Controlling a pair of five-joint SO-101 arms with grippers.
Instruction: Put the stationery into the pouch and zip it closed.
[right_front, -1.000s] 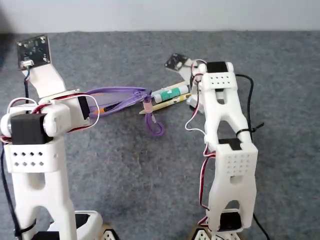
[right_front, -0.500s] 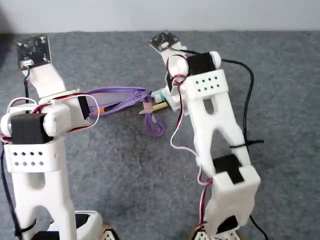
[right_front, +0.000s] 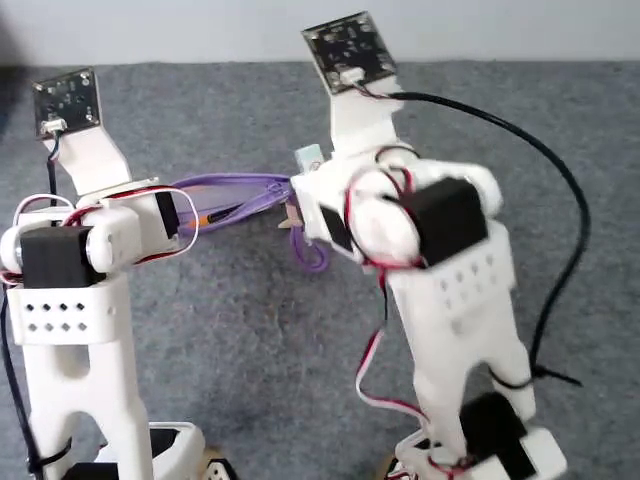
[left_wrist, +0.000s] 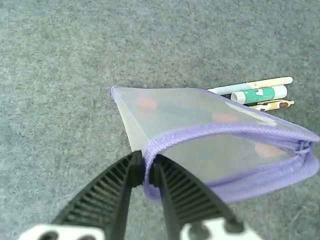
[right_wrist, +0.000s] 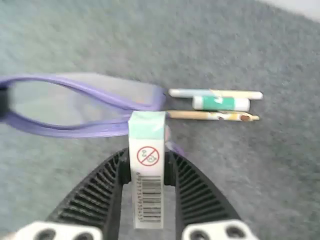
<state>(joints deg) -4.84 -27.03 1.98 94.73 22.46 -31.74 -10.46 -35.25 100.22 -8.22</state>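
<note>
Two holds. My left fingers (left_wrist: 135, 170) pinch a corner of the purple see-through pouch (left_wrist: 200, 130), which is held open-mouthed above the grey surface (left_wrist: 60, 60). Two pens (right_wrist: 215, 103) and a glue stick lie just past its far end. My right fingers (right_wrist: 121, 167) clamp a small labelled eraser (right_wrist: 146, 150) at the mouth. Risk: the eraser snags the zip edge and the pouch slides.
</note>
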